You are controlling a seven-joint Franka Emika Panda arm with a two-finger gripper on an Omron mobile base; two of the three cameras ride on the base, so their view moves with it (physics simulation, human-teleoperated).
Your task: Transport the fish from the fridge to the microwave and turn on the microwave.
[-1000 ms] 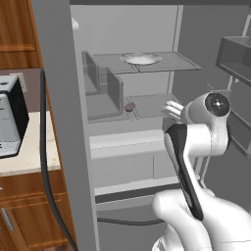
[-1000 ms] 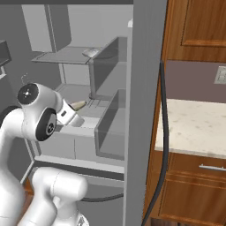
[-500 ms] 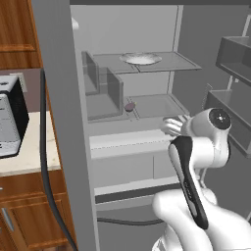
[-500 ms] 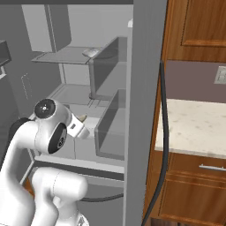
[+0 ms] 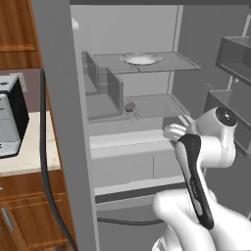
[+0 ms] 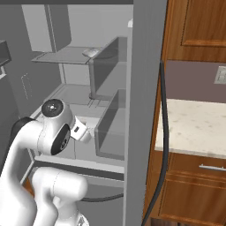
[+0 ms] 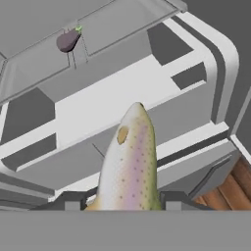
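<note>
The fish (image 7: 130, 162), pale and speckled with a pinkish stripe, sticks out head-first from my gripper (image 7: 125, 202), which is shut on its body. Both dark fingertips (image 7: 73, 200) show on either side of it. I hold it in front of the open fridge (image 5: 147, 142), just outside the white ledge (image 7: 122, 105) above the drawers. In the left base view my hand (image 5: 172, 131) sits at the front of that ledge; it is also in the right base view (image 6: 80, 130). The microwave is out of view.
A small dark reddish round item (image 5: 129, 106) lies on the middle shelf, also seen in the hand view (image 7: 67, 40). A white plate (image 5: 140, 59) rests on the upper shelf. Door bins (image 5: 230, 54) hang at right. A silver-black appliance (image 5: 10, 122) stands on the left counter.
My arm has dropped a little and drawn back from the fridge shelf with the fish still in the gripper. Most of that move came in the first half second.
</note>
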